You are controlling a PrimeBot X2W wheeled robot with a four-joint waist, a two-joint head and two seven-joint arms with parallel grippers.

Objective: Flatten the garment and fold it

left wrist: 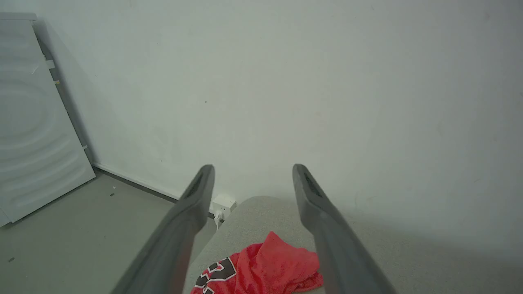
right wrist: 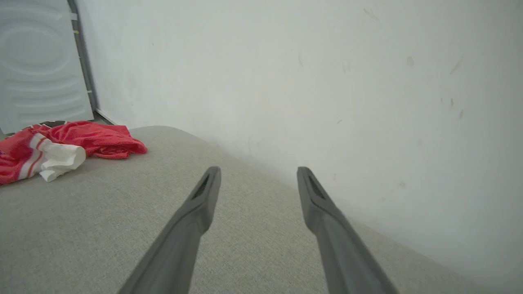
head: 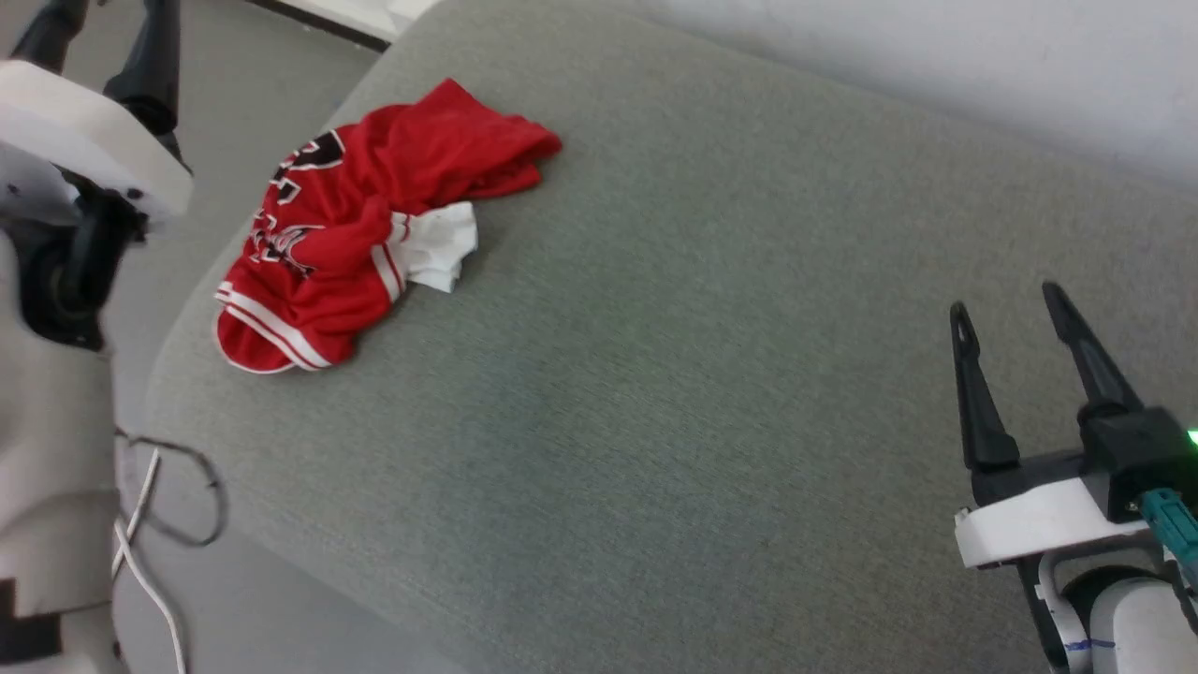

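At far left, garment (head: 356, 234) diagonal

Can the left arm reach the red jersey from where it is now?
Probably yes. The left gripper is open above the jersey on the grey cushion, and nothing lies between them; it would need to come down.

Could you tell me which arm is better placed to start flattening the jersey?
Left, probably: the garment lies bunched at the cushion's left end, near the left gripper, jaws open; the right gripper is far across.
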